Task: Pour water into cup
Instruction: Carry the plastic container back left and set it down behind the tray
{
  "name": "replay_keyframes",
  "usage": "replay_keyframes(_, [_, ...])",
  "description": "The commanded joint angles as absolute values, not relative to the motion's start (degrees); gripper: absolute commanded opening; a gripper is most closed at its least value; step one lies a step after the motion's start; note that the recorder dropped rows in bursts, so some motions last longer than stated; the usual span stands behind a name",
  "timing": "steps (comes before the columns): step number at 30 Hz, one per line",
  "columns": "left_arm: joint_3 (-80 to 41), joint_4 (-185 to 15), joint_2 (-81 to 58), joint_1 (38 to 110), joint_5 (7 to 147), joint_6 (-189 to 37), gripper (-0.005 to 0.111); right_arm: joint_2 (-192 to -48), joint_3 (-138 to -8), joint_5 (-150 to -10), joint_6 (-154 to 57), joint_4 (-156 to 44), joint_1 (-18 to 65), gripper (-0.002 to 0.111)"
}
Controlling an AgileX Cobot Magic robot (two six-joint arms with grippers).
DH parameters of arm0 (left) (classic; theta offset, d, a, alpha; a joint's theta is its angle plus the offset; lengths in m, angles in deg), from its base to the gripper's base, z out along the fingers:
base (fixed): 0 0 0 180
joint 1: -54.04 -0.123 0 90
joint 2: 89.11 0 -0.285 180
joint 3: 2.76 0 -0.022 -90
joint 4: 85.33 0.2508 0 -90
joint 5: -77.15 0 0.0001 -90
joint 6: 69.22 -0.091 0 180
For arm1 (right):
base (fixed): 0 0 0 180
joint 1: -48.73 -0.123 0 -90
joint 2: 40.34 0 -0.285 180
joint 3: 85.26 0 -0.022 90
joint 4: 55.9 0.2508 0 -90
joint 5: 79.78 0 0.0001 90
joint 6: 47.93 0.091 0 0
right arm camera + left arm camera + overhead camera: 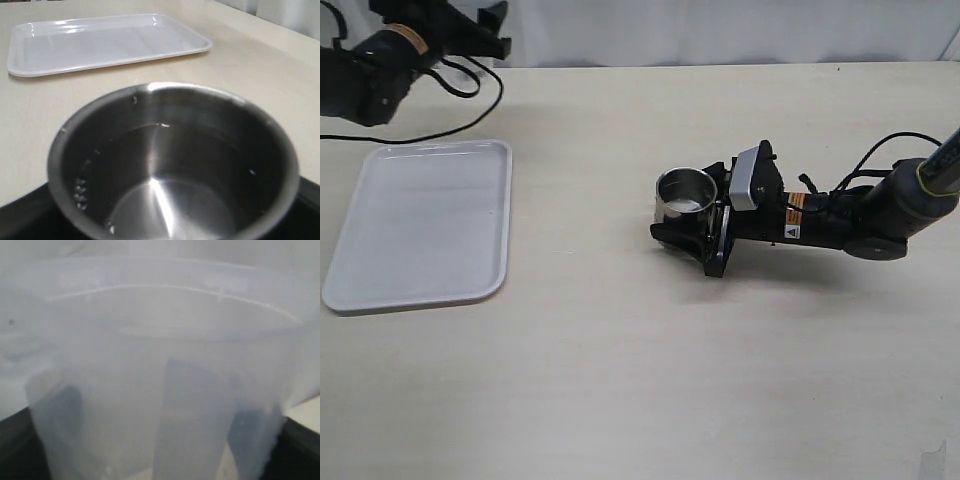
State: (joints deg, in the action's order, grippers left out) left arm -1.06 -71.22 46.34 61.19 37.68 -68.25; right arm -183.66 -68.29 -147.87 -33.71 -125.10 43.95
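**Two grippers loaded, pour apparently done**

Right gripper (692,205) clasps the steel cup (685,192), jaws spread wide against its sides, just right of the tabletop's (620,380) middle. Water (170,165) seems to be in it already: a faint line and bubbles show on the dark brushed wall below the shiny rim. Left gripper (485,30), over the far left corner, grips a clear beaker (165,365). The next move is probably to release the cup without tipping it.

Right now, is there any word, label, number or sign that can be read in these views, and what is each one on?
No text can be read.
Warning stickers on the right arm: orange patches and a triangle sign, wording too small to read.
Clear beaker: faint marks near the rim, blurred.
Steel cup: none.
Tray: none.
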Motion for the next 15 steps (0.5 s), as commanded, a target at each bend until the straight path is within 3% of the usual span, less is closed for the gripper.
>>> replay_keyframes(1, [-0.3,-69.0,45.7,56.5,36.4,-63.0,0.000,-183.3,-68.5,-149.7,-33.6,-124.3,43.9,0.004])
replay_keyframes(15, [-0.3,-69.5,51.4,46.9,36.7,-55.4,0.000,-183.3,-68.5,-149.7,-33.7,-124.3,43.9,0.004])
